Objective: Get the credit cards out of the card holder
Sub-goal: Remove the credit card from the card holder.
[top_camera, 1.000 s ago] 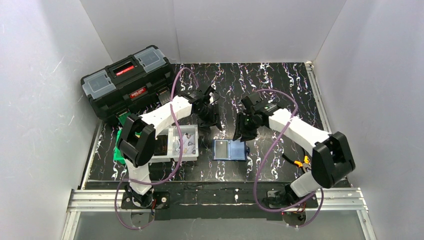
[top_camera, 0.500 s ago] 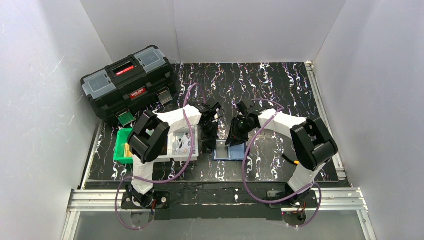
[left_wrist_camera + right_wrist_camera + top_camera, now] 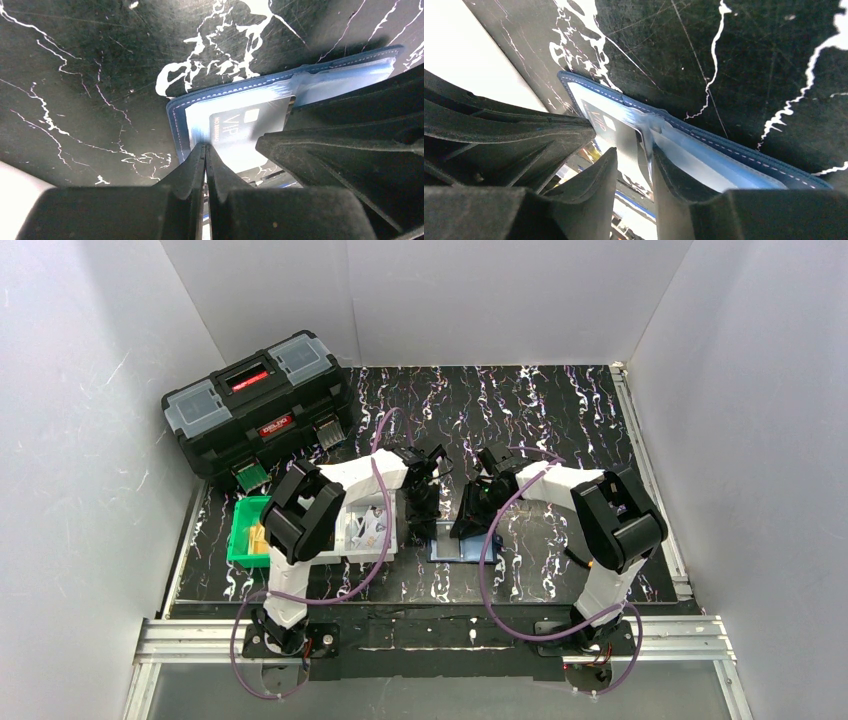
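Note:
The navy card holder (image 3: 462, 548) lies spread open on the black marbled table between both arms. A credit card (image 3: 250, 127) printed "VIP" sits inside its clear left pocket and looks dark under glare. My left gripper (image 3: 205, 146) is shut, its tips pressed down on that pocket near the holder's left edge (image 3: 179, 122). My right gripper (image 3: 634, 150) stands open over the holder's middle fold. The card's inner edge (image 3: 616, 132) and the pocket's lip rise between its fingers, close against the right one. In the top view both grippers (image 3: 422, 512) (image 3: 468, 520) hide only the back part of the holder.
A white tray (image 3: 352, 552) with printed slips sits just left of the holder, and a green bin (image 3: 240, 540) is beyond it. A black toolbox (image 3: 255, 400) stands at the back left. An orange-handled tool (image 3: 600, 565) lies near the right arm. White walls enclose the table.
Both arms have come down and inward onto the holder. The left gripper has shut. The right gripper has narrowed around the card's edge. Over the last half second little moved.

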`<state>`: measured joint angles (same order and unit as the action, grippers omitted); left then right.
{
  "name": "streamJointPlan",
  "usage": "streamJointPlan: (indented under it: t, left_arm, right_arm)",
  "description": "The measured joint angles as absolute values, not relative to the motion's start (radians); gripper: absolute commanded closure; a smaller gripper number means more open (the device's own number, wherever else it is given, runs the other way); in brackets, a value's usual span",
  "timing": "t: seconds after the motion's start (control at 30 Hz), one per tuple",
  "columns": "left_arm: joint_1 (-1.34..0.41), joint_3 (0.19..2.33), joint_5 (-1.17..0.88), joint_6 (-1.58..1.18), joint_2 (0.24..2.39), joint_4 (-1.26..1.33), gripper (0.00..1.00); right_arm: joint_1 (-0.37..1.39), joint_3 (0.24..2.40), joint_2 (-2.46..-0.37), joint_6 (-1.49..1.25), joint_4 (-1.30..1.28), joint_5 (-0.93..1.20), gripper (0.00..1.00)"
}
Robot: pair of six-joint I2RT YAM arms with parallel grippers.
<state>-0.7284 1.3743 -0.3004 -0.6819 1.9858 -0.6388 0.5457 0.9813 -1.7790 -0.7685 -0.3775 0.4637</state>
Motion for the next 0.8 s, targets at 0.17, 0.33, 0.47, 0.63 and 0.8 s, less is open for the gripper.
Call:
streamJointPlan:
  t: [0.17,0.33,0.47,0.63,0.8]
  left_arm:
    - [-0.731,1.404,-0.3,-0.72,2.008,-0.665,1.0]
    - [-0.732,1.404,-0.299,-0.767,2.009,-0.667,1.0]
    - [-0.736,1.404,-0.297,-0.81,2.016,-0.662,1.0]
    - [-0.746,1.403,-0.303,-0.854,2.022,-0.651,1.0]
    - [-0.746,1.399,-0.308,-0.887,2.025,-0.649,1.0]
  right_arm:
    - [0.529,0.959,-1.779,-0.778,-0.34,0.507,0.58]
    - [0.5,0.927,-1.779,-0.787,-0.298,0.558,0.56]
    - [0.463,0.877,-1.761,-0.796,-0.25,0.6,0.57]
    - [0.42,0.808,-1.731,-0.815,-0.181,0.638,0.58]
    - [0.399,0.751,-1.708,-0.843,-0.107,0.665,0.61]
